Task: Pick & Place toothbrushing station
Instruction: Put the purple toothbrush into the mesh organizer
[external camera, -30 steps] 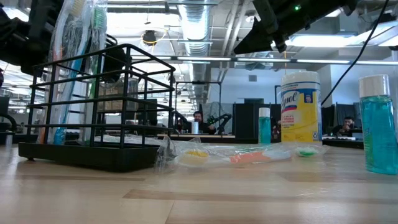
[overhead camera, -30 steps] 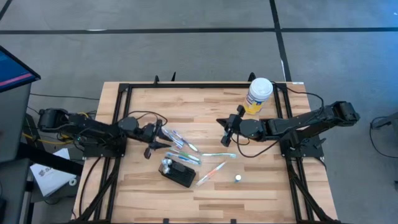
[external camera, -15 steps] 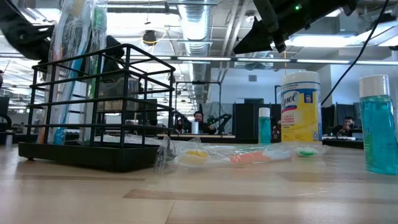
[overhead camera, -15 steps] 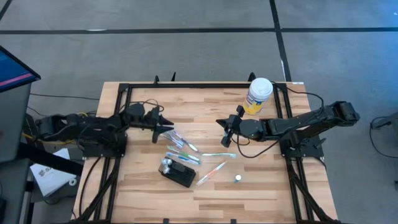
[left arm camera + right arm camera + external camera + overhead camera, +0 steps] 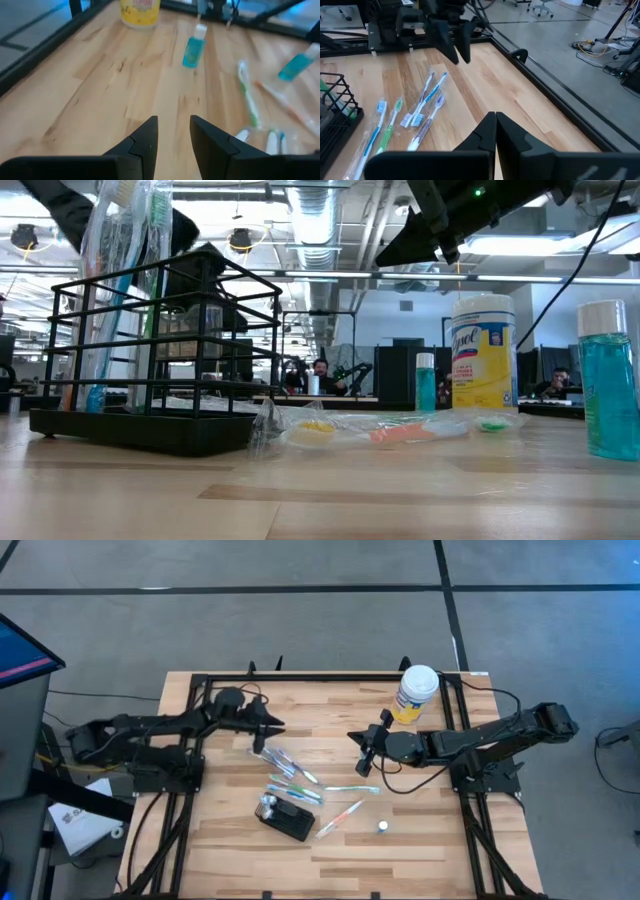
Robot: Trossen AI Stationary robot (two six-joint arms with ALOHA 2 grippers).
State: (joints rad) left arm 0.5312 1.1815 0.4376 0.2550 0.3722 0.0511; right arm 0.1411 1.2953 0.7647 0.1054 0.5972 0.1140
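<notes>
- Near edge: toothbrushing station [image 5: 284, 817], black wire rack, sits on the wood table [image 5: 420, 840] w/ wrapped brushes standing in it; neither arm touches it.
- Mid-table: loose toothbrushes [image 5: 288, 770] lie just beyond the rack. I judge the step as between picks: more brushes left to load.
- Left gripper [image 5: 272, 727] hovers above bare wood near the far-left part, fingers part-open, nothing held. Next I'd need to swing it back down over a loose brush.
- Right gripper [image 5: 366, 749] waits mid-table, fingers closed, empty.
- Vs a sec ago: left arm has pulled away from the brush pile toward the far side; right arm unchanged.
</notes>
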